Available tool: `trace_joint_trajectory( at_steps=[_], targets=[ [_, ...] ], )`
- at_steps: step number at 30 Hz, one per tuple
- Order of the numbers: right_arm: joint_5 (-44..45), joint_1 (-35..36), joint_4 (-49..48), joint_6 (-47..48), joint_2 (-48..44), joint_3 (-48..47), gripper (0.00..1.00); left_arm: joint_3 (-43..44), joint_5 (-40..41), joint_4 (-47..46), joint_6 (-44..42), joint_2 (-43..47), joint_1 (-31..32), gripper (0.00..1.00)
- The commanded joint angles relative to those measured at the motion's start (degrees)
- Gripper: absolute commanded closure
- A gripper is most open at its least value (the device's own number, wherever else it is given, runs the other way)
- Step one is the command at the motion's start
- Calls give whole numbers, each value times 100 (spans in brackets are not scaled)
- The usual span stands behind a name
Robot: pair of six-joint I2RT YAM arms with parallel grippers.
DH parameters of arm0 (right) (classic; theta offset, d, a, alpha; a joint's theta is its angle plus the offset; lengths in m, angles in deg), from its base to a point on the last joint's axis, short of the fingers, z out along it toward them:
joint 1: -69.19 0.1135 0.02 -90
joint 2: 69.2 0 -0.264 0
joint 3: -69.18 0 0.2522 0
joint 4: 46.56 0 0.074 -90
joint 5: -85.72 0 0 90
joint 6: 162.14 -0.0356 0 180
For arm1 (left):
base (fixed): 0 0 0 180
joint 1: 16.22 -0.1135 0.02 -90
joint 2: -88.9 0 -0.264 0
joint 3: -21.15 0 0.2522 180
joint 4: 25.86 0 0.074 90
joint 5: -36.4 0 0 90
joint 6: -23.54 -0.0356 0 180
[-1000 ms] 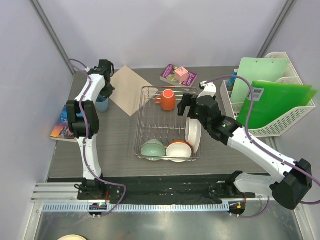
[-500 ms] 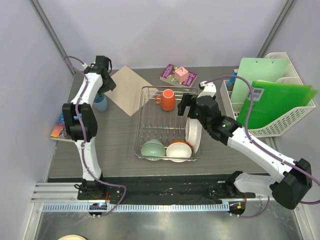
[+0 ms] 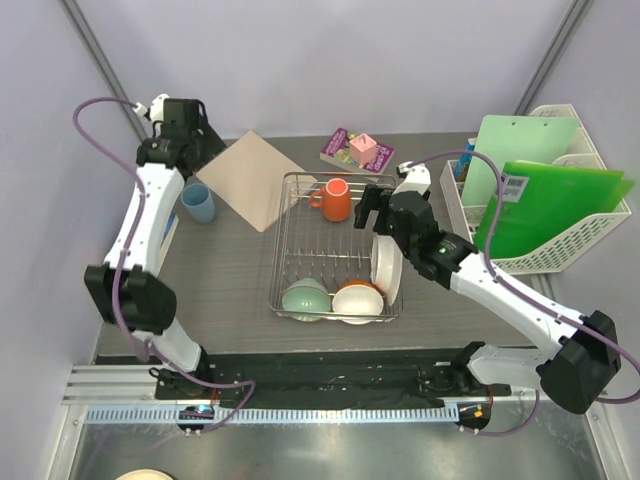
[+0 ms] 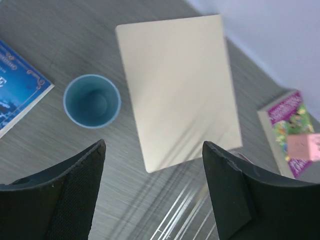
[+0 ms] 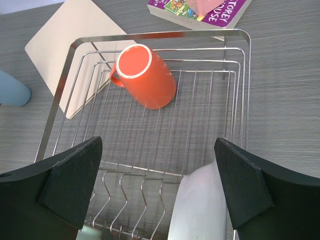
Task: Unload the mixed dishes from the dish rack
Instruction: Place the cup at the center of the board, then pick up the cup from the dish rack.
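The silver wire dish rack (image 3: 279,250) (image 5: 160,34) stands mid-table. Inside it lie an orange-red mug (image 3: 335,199) (image 5: 145,75) at the far end, a pale green bowl (image 3: 306,298) and a cream bowl with orange outside (image 3: 358,300) at the near end. A white plate (image 3: 385,266) (image 5: 200,210) stands on edge along the rack's right side. The light-blue cup (image 3: 197,204) (image 4: 92,101) stands upright on the table left of the rack. My left gripper (image 3: 205,145) (image 4: 154,145) hangs open and empty high above the table, beyond the cup. Over the plate's top edge my right gripper (image 3: 372,212) (image 5: 159,142) is open, holding nothing.
A beige board (image 3: 250,180) (image 4: 177,85) lies between cup and rack. A purple book with a pink block (image 3: 355,150) (image 5: 205,10) sits behind the rack. A blue book (image 4: 15,95) lies at the left edge. A white basket with green folders (image 3: 545,200) fills the right side.
My left gripper opened, let go of the light-blue cup, and rose back toward the far left corner. The cup stays on the table. The right arm has hardly moved.
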Motion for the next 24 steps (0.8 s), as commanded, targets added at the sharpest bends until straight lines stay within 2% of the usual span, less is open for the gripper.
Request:
trace_joint_trajectory(
  at_steps=[1,2,3,7,12,16,24],
  targets=[
    [19,35,-461,-184,265,111,0,-1158,112,-1094,-69,1116,857,21],
    [-43,35,-409,-54,553,-212,0,-1354,121,-1175,-104,1396,1163,17],
    [-95,70,-278,104,730,-467,1,-1539,112,-1237,-130,1538,1305,1],
    [88,246,372,930,1652,-1698,0,-2627,-116,-1738,-254,2206,1869,0],
    [633,264,610,1371,2453,-2674,0,-3332,-82,-1835,-332,2988,2089,0],
    [634,255,514,1503,2935,-2842,0,-3614,103,-1791,-456,3306,2089,0],
    [634,211,532,1898,3886,-3519,0,-3914,-37,-1906,-456,3429,2089,0]
  ],
)
